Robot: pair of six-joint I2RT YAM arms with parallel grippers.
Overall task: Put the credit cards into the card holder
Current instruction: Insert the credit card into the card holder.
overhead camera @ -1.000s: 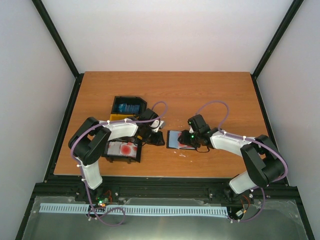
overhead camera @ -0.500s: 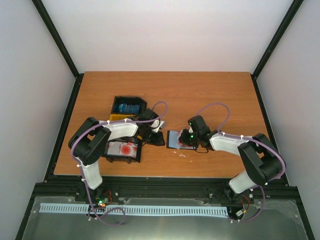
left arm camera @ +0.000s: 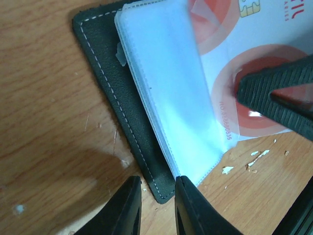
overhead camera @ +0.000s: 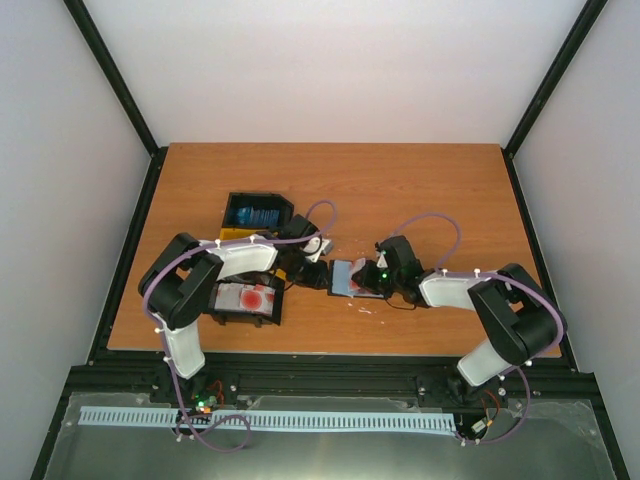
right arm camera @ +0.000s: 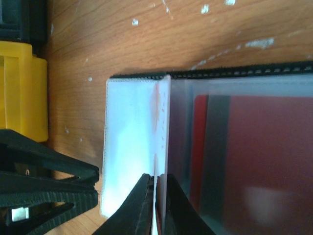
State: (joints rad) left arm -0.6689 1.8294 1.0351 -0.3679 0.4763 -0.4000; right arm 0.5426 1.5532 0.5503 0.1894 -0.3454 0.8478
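Two arms low, fingers (overhead camera: 375,282) (right) pinching plastic sleeve

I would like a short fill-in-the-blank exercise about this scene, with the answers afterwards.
1. The card holder lies ___ on the table.
2. The right tool is shut on a ___ plastic sleeve.
3. The card in the left wrist view is white with ___ circles.

Answers: open; clear; red

the white and red card (left arm camera: 254,73) carries small, unreadable print.
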